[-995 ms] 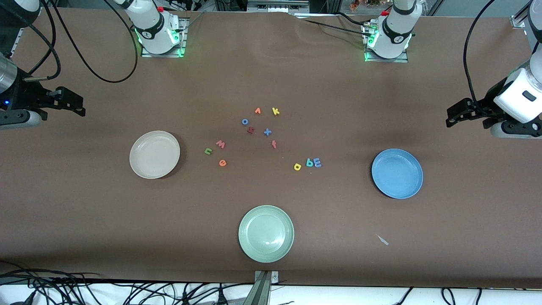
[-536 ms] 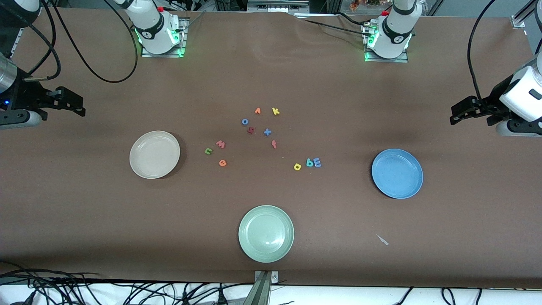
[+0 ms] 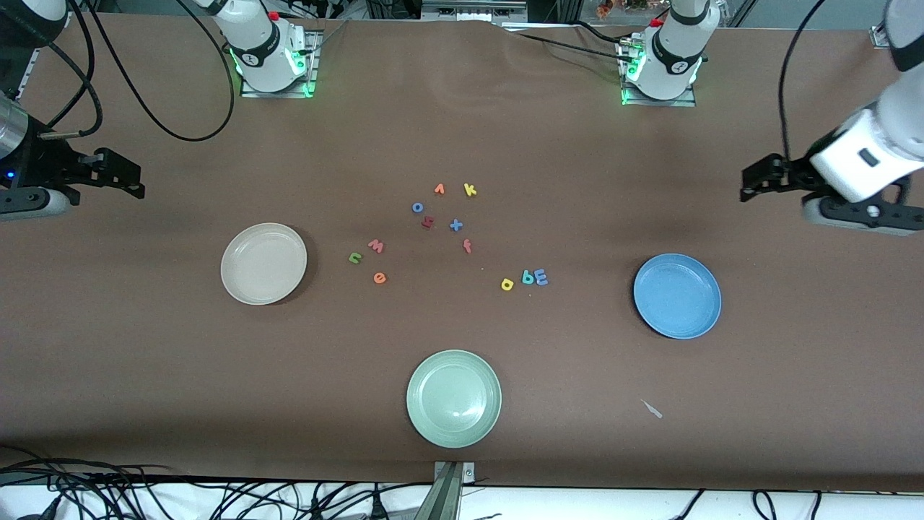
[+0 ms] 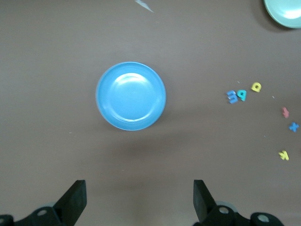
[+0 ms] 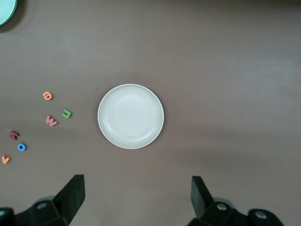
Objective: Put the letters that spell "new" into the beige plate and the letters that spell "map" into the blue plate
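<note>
Fingers are spread wide and empty on the left gripper [image 4: 136, 200], held over bare table at the left arm's end. The right gripper [image 5: 136, 197] is likewise spread, empty, at the right arm's end. The round blue plate [image 3: 677, 295] and round cream-beige plate [image 3: 263, 263] lie unfilled; tiny foam letters [image 3: 375, 247] are scattered between them.

Right gripper [image 5: 136, 200] fingers spread wide, nothing between them, hanging over bare table. Beige plate [image 5: 130, 116] empty. Beside plate: green n [image 5: 67, 113], pink w [image 5: 51, 121], orange e [image 5: 47, 95]. Further out: dark red letter [image 5: 14, 135], blue o [image 5: 21, 147], orange v [image 5: 5, 159]. Pale green plate [image 5: 6, 12] rim at frame corner.
</note>
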Robot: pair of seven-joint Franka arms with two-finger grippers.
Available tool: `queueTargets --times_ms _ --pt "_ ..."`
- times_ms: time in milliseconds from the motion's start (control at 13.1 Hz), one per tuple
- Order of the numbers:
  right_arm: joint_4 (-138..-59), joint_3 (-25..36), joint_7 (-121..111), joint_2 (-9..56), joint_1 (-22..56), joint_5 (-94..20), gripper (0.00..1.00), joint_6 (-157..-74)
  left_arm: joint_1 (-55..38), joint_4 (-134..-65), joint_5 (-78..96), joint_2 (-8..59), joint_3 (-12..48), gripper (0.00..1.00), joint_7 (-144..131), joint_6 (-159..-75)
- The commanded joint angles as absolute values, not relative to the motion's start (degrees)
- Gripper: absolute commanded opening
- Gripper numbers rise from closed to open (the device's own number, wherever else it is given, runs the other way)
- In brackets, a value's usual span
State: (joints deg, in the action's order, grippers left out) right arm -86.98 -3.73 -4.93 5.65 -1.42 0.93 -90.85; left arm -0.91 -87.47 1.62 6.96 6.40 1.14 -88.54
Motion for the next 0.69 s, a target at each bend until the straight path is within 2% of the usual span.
queueTargets --times_ms 0,153,612 --pt "-86.0 -4.0 -4.7 6.1 -1.7 1.4 1.0 -90.1 -3.9 -86.4 3.3 12.0 6.4 1.0 -2.9 -88.6" --pt "-86.0 -4.0 -4.6 6.1 -1.7 1.4 1.0 -90.0 -7.1 -86.4 3.3 16.6 6.4 1.0 -9.6 -91.9" --pt "-86.0 -4.0 -4.6 6.1 -1.7 1.4 1.0 -90.0 -15.7 -86.4 5.6 30.3 6.4 1.0 -30.5 -109.1"
